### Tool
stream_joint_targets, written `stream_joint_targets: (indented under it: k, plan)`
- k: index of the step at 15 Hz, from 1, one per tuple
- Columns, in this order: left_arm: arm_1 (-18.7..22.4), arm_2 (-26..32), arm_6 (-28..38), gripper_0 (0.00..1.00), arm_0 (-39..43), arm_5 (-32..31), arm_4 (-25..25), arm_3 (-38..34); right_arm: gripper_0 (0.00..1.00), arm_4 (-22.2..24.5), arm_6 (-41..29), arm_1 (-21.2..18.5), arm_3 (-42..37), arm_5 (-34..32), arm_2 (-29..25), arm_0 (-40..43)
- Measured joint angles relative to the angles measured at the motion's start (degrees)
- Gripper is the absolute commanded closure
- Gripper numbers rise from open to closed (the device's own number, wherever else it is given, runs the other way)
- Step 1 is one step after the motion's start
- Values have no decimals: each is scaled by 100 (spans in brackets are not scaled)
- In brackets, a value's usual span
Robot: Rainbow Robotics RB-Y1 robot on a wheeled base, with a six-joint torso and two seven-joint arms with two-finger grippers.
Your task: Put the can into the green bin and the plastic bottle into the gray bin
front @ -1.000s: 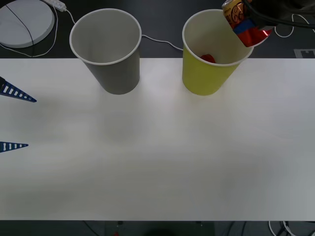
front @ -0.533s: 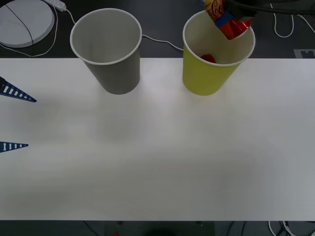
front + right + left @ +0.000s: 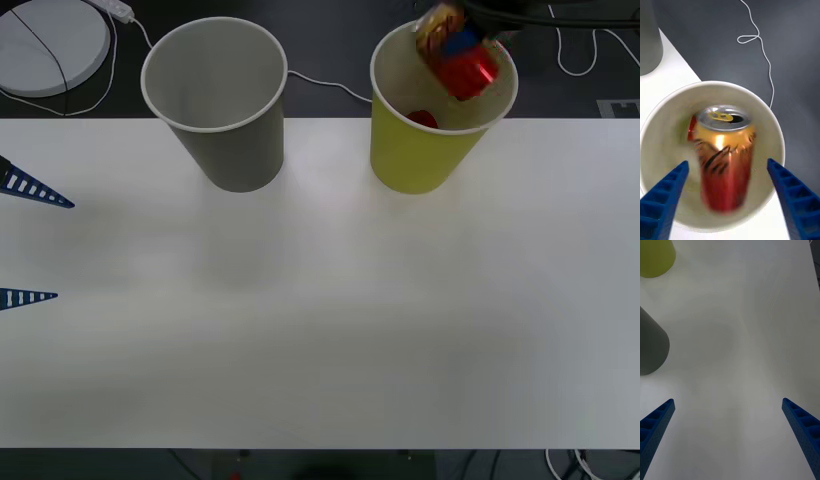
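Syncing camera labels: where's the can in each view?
Front view: the can is at the top right, tilted over the mouth of the green bin.
Right wrist view: the can is centred, blurred, between the open fingers of the right gripper, inside the bin's white rim.
Left wrist view: not in it.
Shared landmark: the green bin.

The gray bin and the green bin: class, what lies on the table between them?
Nothing: in the front view, only bare white table lies between the gray bin and the green bin.
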Motion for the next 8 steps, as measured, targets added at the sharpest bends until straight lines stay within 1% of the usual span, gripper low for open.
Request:
stream_joint_targets:
  k: [2,4,6,8]
  plan:
    - [0,0,0,0,0,0,0,0,0,-305,66,-205,-8,0,0,1]
    - [0,0,0,0,0,0,0,0,0,-773,261,-509,-15,0,-17,15]
    - [0,0,0,0,0,0,0,0,0,-1337,530,-807,-46,1,-259,232]
    - [0,0,0,0,0,0,0,0,0,-1739,639,-1066,-261,1,-591,565]
